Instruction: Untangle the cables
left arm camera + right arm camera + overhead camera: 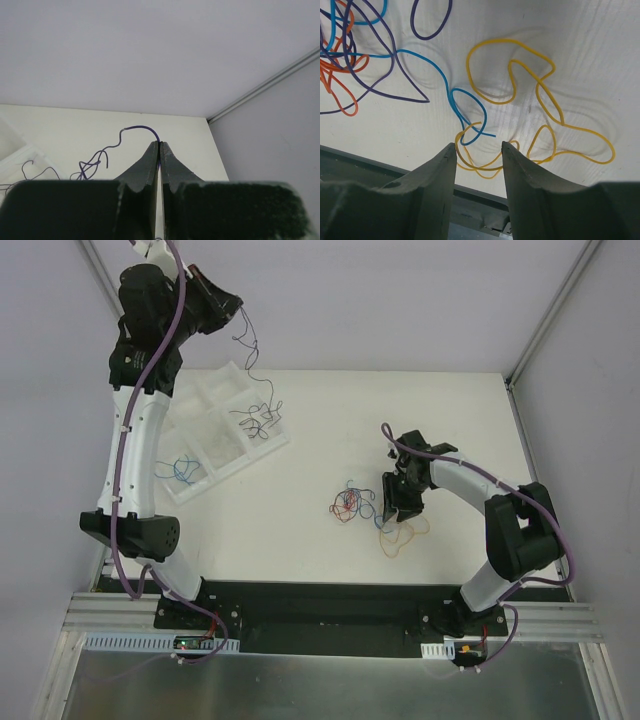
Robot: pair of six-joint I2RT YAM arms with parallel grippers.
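My left gripper (237, 313) is raised high at the back left, above the white tray (240, 462). It is shut on a thin purple cable (247, 352) that hangs down to the tray. In the left wrist view the fingertips (160, 146) pinch that purple cable (140, 127). A tangle of blue, red, orange and purple cables (352, 502) lies mid-table. My right gripper (393, 512) is open, low over the table just right of the tangle. In the right wrist view it (479, 147) straddles a loop of the yellow cable (540, 90), which a blue cable (465, 100) threads through.
The tray has compartments; one holds blue cables (180, 470), another dark cables (262, 423). The tray's corner shows in the left wrist view (20, 152). Orange (340, 75) and purple (395, 75) cables lie left of the right fingers. The table's dark front edge runs in front of them.
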